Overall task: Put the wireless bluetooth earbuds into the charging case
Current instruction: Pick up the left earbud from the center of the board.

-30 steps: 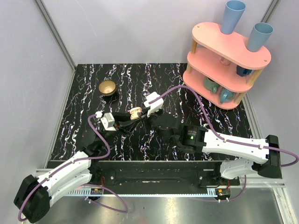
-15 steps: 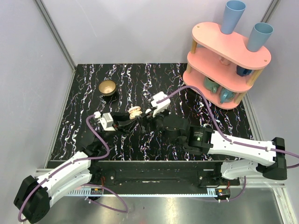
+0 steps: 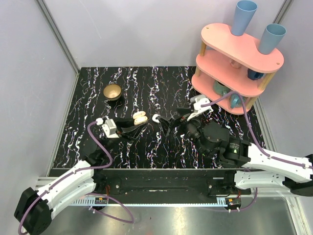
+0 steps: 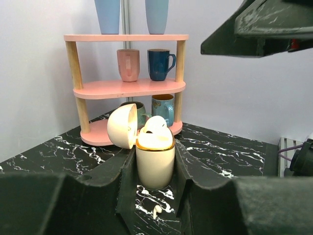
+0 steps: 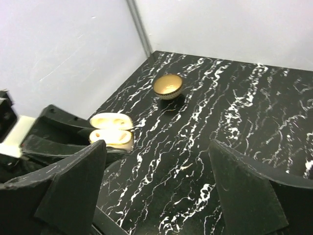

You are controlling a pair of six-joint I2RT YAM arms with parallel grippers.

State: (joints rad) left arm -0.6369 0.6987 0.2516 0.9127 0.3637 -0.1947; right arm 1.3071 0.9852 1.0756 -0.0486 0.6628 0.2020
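The left pincer is closed on the charging case, one finger on each side, and holds the cream body upright with its lid swung open to the side. One earbud sits in the gold-rimmed mouth, its rounded head poking above the rim. Whether it is pushed fully home I cannot tell. A loose earbud lies on the table just below the case, between the two left fingers.

A little further along, the right pincer stands apart from the case, its fingers spread wide with nothing between them. In the overhead view a small white curved piece lies between the case and the right pincer (probably another bud, but too small to be sure).

My reading is that one insertion is finished and the right arm is free to fetch the next bud. That move calls for coming down over a tiny, glossy piece and pinching it by the head without flicking it away. The bud then has to be turned stem down over the free well beside the seated one, while the left arm keeps the case steady.

Further back are a small bowl and the pink shelf, neither of them involved.
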